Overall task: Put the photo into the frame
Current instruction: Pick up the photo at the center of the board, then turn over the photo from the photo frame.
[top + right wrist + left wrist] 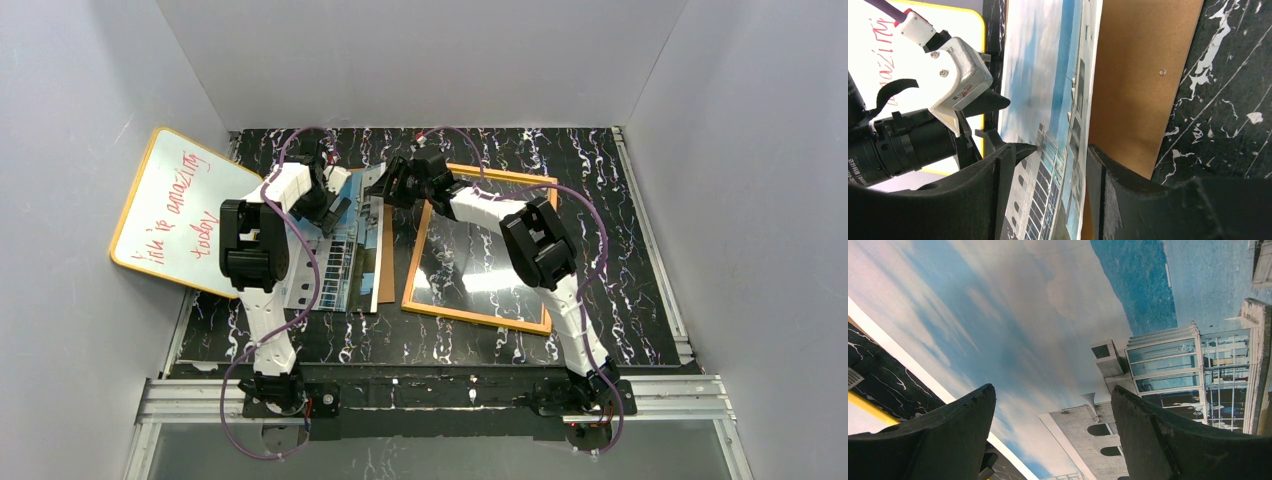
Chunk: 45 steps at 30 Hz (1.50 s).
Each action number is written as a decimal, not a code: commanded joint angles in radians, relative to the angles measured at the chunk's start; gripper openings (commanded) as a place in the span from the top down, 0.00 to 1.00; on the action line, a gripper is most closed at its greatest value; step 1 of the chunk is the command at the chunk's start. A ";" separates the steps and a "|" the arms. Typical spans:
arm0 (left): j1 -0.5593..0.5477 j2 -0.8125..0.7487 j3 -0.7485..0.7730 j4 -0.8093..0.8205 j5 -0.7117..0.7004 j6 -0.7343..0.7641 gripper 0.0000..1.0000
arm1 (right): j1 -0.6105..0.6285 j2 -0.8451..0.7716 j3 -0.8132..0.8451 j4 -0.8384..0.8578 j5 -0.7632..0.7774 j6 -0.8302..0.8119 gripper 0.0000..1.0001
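The photo [345,262], a white building under blue cloudy sky, lies picture side up on the brown backing board [386,275], left of the frame [412,262]. The frame has an orange border and a glass pane and lies flat on the black marbled table. My left gripper [338,210] is open, low over the photo's sky [1023,315], holding nothing. My right gripper [381,193] is open and straddles the photo's right edge [1075,100]. One finger [998,175] is over the picture and the other [1113,180] is on the board's side [1138,75].
A yellow-edged whiteboard [180,210] with red writing leans at the far left, also in the right wrist view [873,55]. The left arm's wrist [955,75] sits close to my right gripper. White walls enclose the table.
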 commanded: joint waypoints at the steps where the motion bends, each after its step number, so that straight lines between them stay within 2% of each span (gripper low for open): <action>1: 0.003 -0.019 0.002 -0.039 0.020 0.003 0.17 | 0.006 0.029 0.041 0.003 -0.043 -0.014 0.40; 3: 0.003 -0.023 0.004 -0.042 0.024 0.004 0.17 | 0.006 0.047 0.052 -0.001 -0.047 -0.014 0.46; 6: 0.003 -0.028 0.012 -0.049 0.025 0.003 0.17 | 0.006 0.068 0.073 -0.002 -0.049 -0.019 0.65; 10: 0.003 -0.035 0.031 -0.067 0.031 0.005 0.17 | 0.004 0.100 0.114 -0.015 -0.065 -0.020 0.72; 14: 0.009 -0.046 0.086 -0.102 0.031 0.003 0.16 | 0.000 0.072 0.114 -0.023 -0.072 -0.034 0.88; 16: 0.019 -0.047 0.149 -0.133 0.020 -0.004 0.12 | -0.009 0.023 0.094 -0.032 -0.074 -0.050 0.97; 19: 0.051 -0.038 0.292 -0.211 0.033 -0.021 0.03 | -0.025 -0.109 0.014 -0.036 -0.064 -0.103 0.99; 23: 0.083 -0.039 0.445 -0.326 0.088 -0.045 0.02 | -0.070 -0.346 -0.132 -0.119 -0.011 -0.193 0.99; 29: 0.084 -0.112 0.369 -0.306 0.152 -0.060 0.02 | -0.256 -0.719 -0.232 -0.506 0.060 -0.304 0.99; 31: 0.084 -0.115 0.338 -0.300 0.169 -0.068 0.02 | -0.305 -0.837 -0.221 -0.646 0.189 -0.364 0.99; 33: 0.082 -0.116 0.313 -0.295 0.187 -0.077 0.02 | -0.328 -0.945 -0.180 -0.766 0.430 -0.420 0.99; 36: 0.075 -0.118 0.284 -0.280 0.198 -0.085 0.02 | -0.329 -1.070 -0.115 -0.853 0.674 -0.500 0.99; 40: 0.070 -0.124 0.262 -0.266 0.208 -0.099 0.02 | -0.329 -1.148 -0.070 -0.875 0.852 -0.586 0.99; 43: 0.066 -0.128 0.252 -0.262 0.213 -0.101 0.02 | -0.327 -1.086 0.008 -0.932 0.816 -0.642 0.99; 45: 0.065 -0.131 0.248 -0.262 0.213 -0.100 0.02 | -0.299 -0.971 0.098 -1.021 0.790 -0.656 0.99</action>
